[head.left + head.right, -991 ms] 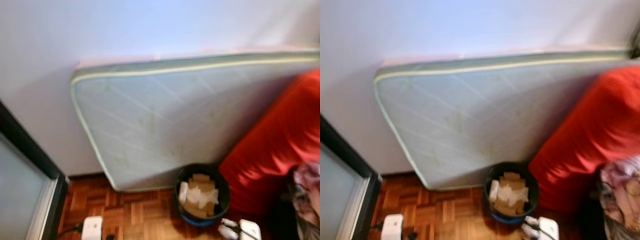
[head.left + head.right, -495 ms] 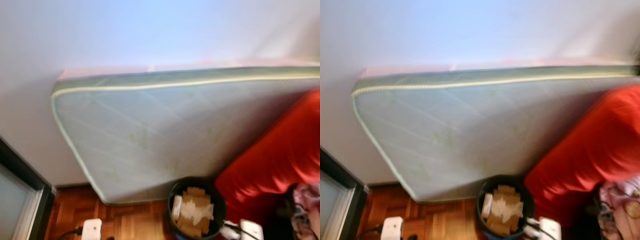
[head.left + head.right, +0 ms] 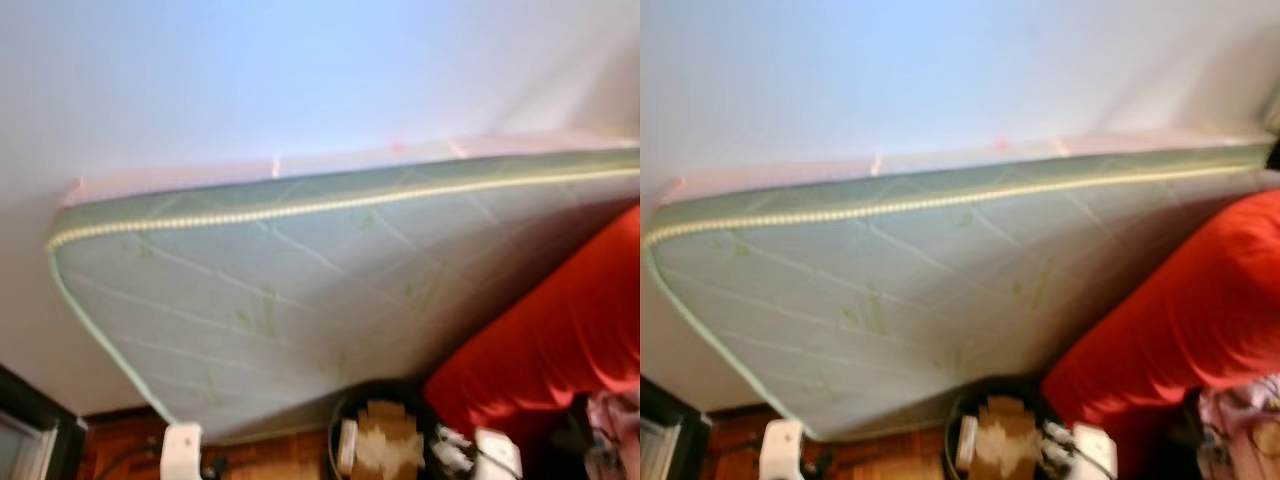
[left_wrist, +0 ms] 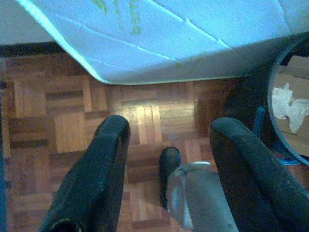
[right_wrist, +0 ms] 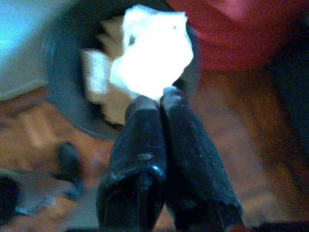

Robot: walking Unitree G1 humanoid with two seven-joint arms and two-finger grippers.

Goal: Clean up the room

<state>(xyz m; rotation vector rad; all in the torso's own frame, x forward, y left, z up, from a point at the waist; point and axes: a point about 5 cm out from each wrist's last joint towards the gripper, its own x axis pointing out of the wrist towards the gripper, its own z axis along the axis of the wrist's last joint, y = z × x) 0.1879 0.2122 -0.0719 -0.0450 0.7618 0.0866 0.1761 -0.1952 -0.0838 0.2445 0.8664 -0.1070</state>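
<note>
Right wrist view, blurred, shows the right gripper (image 5: 161, 99) pinched closed on a crumpled white tissue (image 5: 152, 53) above the dark bin (image 5: 63, 96); its long axis is unclear. Left gripper (image 4: 169, 133) hangs spread and empty over the parquet floor (image 4: 63, 125).

A mattress (image 3: 300, 290) leans on the wall; the bin (image 3: 385, 440) stands before it, a cushion (image 3: 550, 330) at its three o'clock.

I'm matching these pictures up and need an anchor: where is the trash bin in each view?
Left eye: trash bin bottom centre, below the mattress.
Right eye: bottom centre.
Left wrist: dark rim beside the mattress corner.
Right wrist: bin behind the tissue.
Shared landmark: the mattress.
</note>
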